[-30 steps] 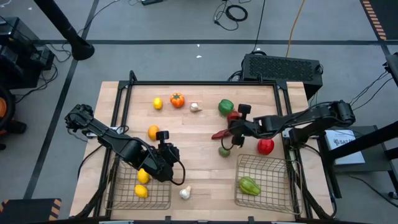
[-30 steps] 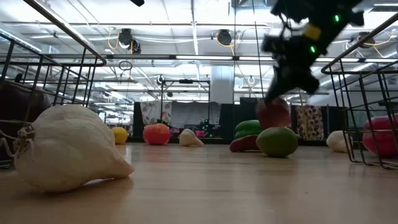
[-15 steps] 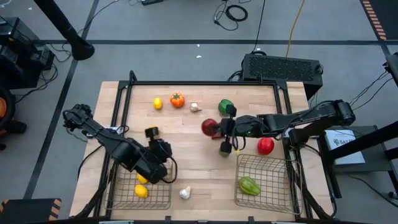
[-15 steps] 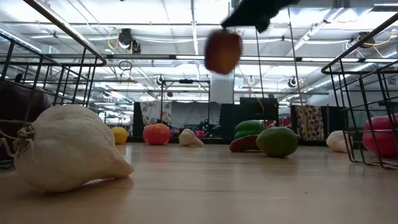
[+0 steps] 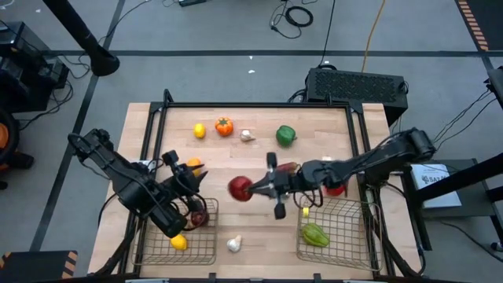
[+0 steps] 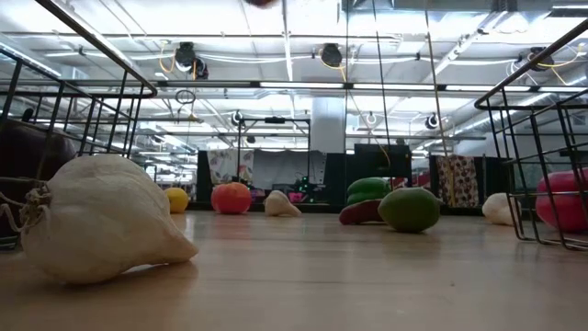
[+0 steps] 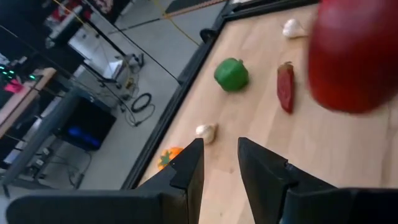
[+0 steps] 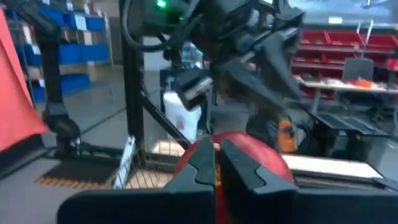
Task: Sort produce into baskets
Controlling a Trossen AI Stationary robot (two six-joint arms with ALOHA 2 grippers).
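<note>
My right gripper (image 5: 253,188) reaches level over the table's middle and is shut on a red apple (image 5: 240,189), high above the wood; the low view catches only its underside (image 6: 262,3). My left gripper (image 5: 185,174) is open and empty, raised over the far end of the left wire basket (image 5: 157,250), pointing toward the table's far right. The apple looms ahead of it in the left wrist view (image 7: 354,56). A lemon (image 5: 179,242) lies in the left basket. A green pepper (image 5: 315,234) lies in the right basket (image 5: 346,253). My right gripper pinches the red apple's right-hand side (image 8: 255,155) between its two fingers. The fingers come level from the table's right. The apple is lifted clear of the table, sticking out past the fingertips toward the left.
On the wood lie a lemon (image 5: 200,131), an orange tomato-like piece (image 5: 224,126), a garlic bulb (image 5: 247,136), a green pepper (image 5: 285,136), a chili (image 5: 288,167), an orange (image 5: 192,163), another apple (image 5: 336,189) and a near garlic bulb (image 5: 233,244). A black frame rims the table.
My right gripper has lifted the red apple off the table and carried it up and toward the table's left and near edge. My left gripper has drawn back toward the left edge from above the basket's right side and has tipped up.
</note>
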